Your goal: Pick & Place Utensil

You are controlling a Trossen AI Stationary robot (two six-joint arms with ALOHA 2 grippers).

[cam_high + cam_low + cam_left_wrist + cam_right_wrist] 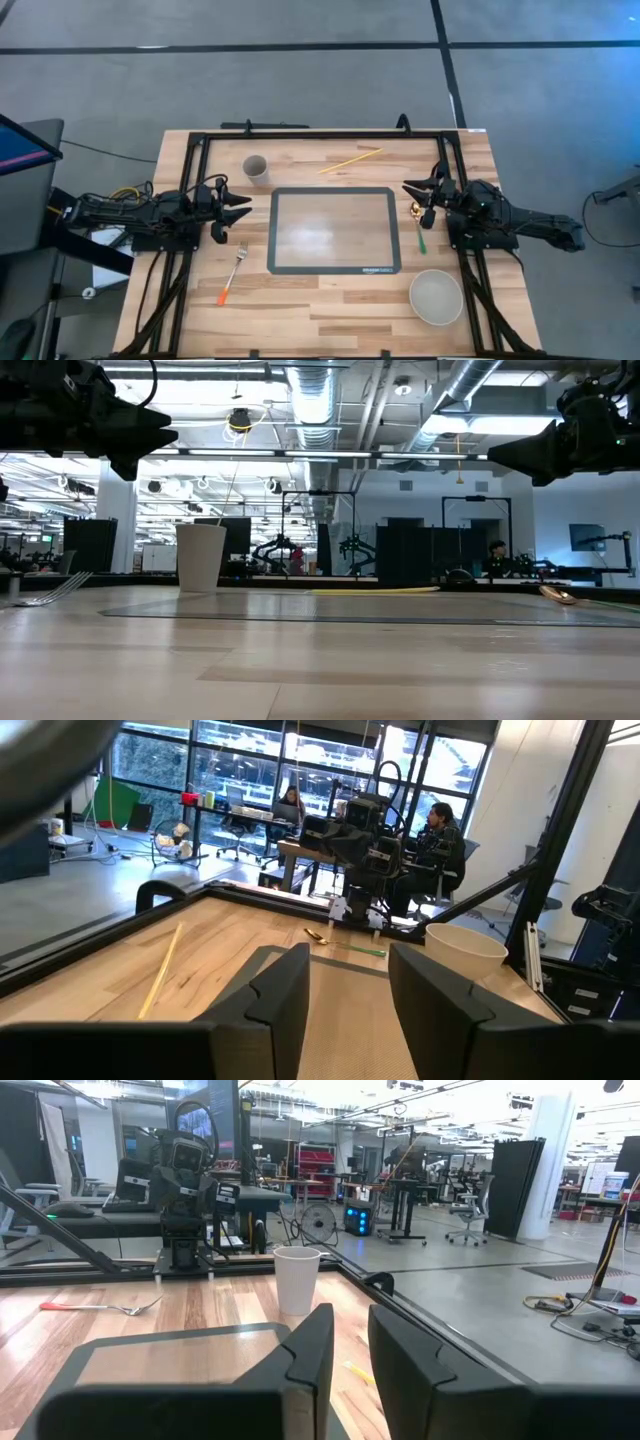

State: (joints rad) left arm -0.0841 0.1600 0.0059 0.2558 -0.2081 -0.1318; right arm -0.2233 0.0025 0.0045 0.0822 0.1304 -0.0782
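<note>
A fork with an orange handle (pixel 231 274) lies flat on the table's near left; it also shows in the right wrist view as the fork (pixel 98 1308). A spoon with a green handle (pixel 420 226) lies right of the grey mat (pixel 334 230), its gold bowl toward the far edge; the left wrist view shows this spoon (pixel 345 943). My left gripper (pixel 241 213) hovers at the table's left, open, holding nothing. My right gripper (pixel 414 199) hovers at the right, high above the spoon's bowl end, open and holding nothing.
A white cup (pixel 255 167) stands upright at the far left. A yellow chopstick (pixel 351 161) lies at the far middle. A grey bowl (pixel 436 296) sits at the near right. A black frame (pixel 300 133) borders the table's far and side edges. People sit in the room beyond.
</note>
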